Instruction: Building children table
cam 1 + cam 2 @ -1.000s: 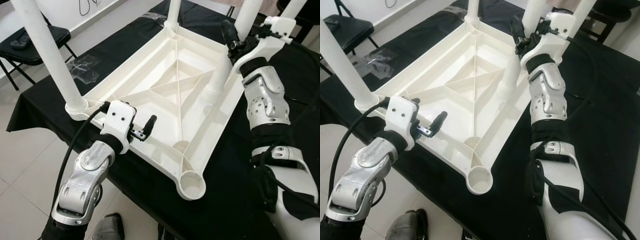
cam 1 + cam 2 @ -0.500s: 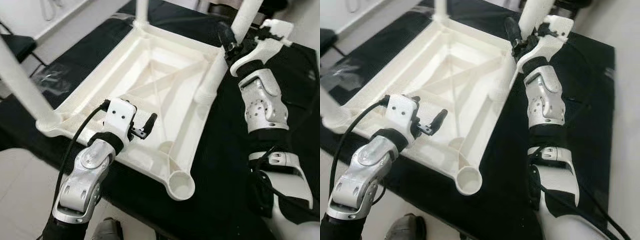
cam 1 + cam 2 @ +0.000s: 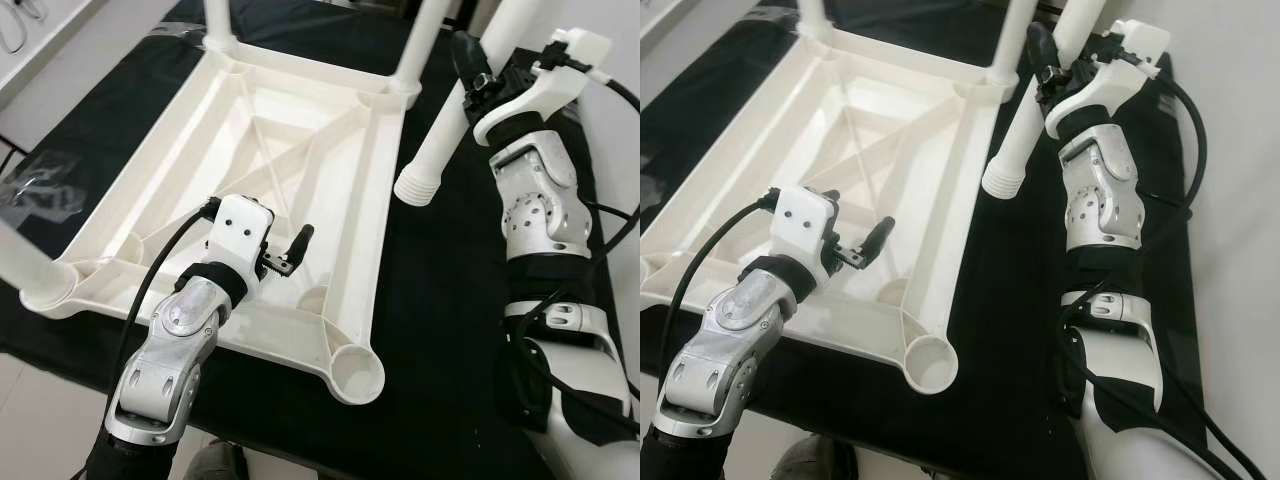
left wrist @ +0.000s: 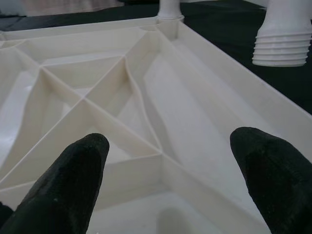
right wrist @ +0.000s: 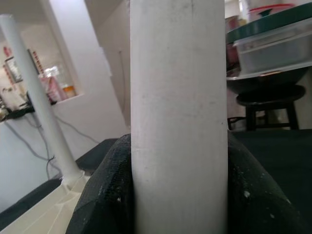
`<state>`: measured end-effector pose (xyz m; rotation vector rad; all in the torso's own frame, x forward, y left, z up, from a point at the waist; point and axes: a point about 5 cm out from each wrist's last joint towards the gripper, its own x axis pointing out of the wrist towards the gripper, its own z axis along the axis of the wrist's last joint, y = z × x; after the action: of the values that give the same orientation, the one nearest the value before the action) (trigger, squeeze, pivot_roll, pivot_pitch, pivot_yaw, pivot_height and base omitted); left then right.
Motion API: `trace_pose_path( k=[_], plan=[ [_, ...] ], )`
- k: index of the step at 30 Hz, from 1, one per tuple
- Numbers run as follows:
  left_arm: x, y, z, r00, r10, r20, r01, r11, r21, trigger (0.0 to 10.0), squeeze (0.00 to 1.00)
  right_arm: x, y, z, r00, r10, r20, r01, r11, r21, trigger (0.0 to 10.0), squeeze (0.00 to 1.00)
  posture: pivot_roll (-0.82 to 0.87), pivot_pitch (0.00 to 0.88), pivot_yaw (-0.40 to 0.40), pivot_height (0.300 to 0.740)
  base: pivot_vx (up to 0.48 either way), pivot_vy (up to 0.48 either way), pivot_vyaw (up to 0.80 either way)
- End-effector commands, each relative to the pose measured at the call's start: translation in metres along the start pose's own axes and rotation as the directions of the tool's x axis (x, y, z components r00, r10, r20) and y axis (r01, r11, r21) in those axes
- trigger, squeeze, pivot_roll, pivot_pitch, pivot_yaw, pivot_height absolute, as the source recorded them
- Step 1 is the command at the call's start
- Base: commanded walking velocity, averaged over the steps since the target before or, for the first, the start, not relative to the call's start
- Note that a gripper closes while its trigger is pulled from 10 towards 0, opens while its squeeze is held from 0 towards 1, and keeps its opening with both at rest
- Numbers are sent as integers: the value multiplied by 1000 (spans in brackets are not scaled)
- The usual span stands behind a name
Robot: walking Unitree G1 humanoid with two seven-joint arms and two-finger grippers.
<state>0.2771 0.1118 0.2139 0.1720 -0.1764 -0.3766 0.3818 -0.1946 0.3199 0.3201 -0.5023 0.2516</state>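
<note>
**Loose leg held beside the upturned table**

The right gripper [image 3: 470, 72] grasps the leg [image 3: 445, 130] tilted, its threaded end just off the table [image 3: 300, 150] rim, above the black surface [image 3: 450, 300]. Right wrist view shows fingers [image 5: 105, 195] clamping it. The left gripper [image 4: 165, 165], fingers released, hovers over the ribs; the near corner socket [image 3: 357, 372] gapes.

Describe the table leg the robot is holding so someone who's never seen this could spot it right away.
On the black-covered surface lies an upside-down white plastic tabletop with legs standing in its corners. Just off its right edge, the right gripper holds one more white leg. It alone is unattached, tilted, its ribbed threaded end hanging free above the cloth.
</note>
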Motion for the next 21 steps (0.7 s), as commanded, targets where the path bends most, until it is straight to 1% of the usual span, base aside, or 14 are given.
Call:
trace_pose_path(
  k=[1,7,19,21],
  plan=[
    [0,-4,-1,1000,-17,-10,17,1000,-4,10000,0,-1,1,8,1000,6,30,-6,1000,4,10000,0,48,198,-102,740,0,0,-800],
    [1,-2,-2,1000,-10,-14,10,1000,3,10000,0,-1,2,7,1000,11,25,-10,1000,-6,10000,0,48,194,-102,740,0,0,-800],
    [3,-4,-2,1000,-6,-14,6,1000,5,10000,0,-1,6,3,1000,23,14,-22,1000,-21,10000,0,48,185,-108,740,0,0,0],
    [3,-4,-2,1000,-3,-11,4,1000,2,10000,0,-1,7,3,1000,24,11,-24,999,-21,10000,0,47,185,-112,740,-270,0,0]
  ],
)
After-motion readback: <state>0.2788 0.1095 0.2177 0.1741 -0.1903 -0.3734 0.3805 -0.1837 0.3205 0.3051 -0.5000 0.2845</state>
